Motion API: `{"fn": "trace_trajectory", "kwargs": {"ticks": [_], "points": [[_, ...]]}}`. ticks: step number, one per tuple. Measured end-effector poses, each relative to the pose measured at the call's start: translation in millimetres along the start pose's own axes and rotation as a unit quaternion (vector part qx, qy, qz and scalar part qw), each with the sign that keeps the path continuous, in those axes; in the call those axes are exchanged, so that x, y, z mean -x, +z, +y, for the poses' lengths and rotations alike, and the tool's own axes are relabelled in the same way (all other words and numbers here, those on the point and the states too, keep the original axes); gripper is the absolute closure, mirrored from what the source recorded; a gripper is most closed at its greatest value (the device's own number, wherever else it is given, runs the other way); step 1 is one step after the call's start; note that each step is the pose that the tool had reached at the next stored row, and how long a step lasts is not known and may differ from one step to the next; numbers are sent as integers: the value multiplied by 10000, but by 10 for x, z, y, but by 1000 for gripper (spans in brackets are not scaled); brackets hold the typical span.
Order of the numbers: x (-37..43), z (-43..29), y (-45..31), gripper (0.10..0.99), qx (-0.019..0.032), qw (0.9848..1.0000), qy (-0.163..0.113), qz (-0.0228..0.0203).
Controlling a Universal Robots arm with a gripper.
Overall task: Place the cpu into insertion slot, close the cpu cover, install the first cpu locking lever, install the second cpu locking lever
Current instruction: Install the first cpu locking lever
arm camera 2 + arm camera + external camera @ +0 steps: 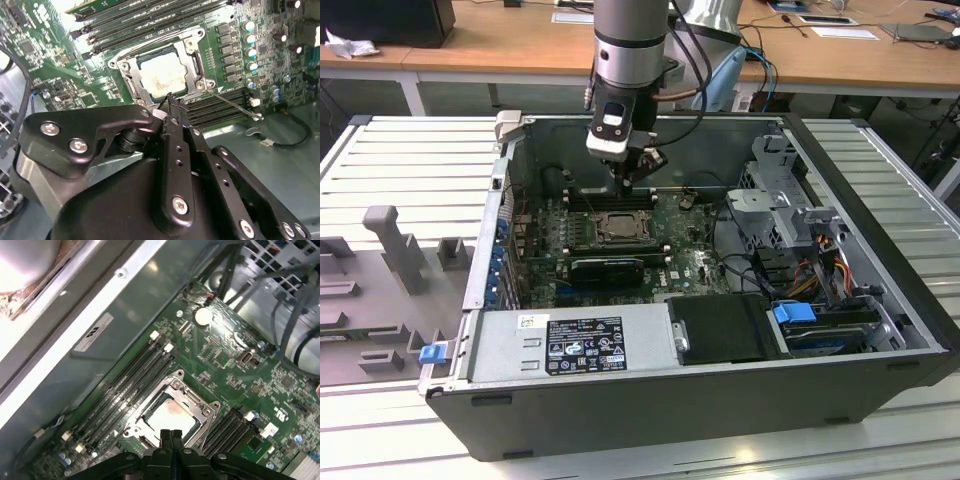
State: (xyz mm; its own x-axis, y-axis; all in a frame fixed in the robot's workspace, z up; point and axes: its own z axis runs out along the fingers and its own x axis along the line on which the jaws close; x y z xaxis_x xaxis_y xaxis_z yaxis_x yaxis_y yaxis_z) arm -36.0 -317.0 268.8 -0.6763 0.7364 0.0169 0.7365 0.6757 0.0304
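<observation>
Well inside the open computer case (720, 420), over the green motherboard (225, 355), the hand (170, 102) hangs clenched on nothing, tips pressed together. My worry is that those closed tips could skid on the cpu cover (192, 57) (a thin, springy plate) or slip off the thin locking lever (232, 102), which stands out loose, so that it springs back. The cpu (162, 75) sits in the insertion slot (150, 56) under the cover, which looks lowered but perhaps unlatched. It lies just beyond the hand's tips.

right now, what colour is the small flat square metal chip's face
Pale silvery-beige cpu; the second wrist view shows it best.
</observation>
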Motion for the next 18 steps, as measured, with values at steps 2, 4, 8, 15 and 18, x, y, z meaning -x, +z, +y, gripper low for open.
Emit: {"fn": "trace_trajectory", "kwargs": {"ticks": [2, 4, 8, 15, 18], "points": [[0, 0, 0, 980, -5, 9996, -291, 9], [0, 0, 0, 980, -12, 9978, -666, 20], [0, 0, 3, 980, -24, 9898, -1424, 43], [0, 0, 11, 980, -37, 9752, -2210, 67], [0, -1, 21, 980, -41, 9686, -2484, 75]]}}
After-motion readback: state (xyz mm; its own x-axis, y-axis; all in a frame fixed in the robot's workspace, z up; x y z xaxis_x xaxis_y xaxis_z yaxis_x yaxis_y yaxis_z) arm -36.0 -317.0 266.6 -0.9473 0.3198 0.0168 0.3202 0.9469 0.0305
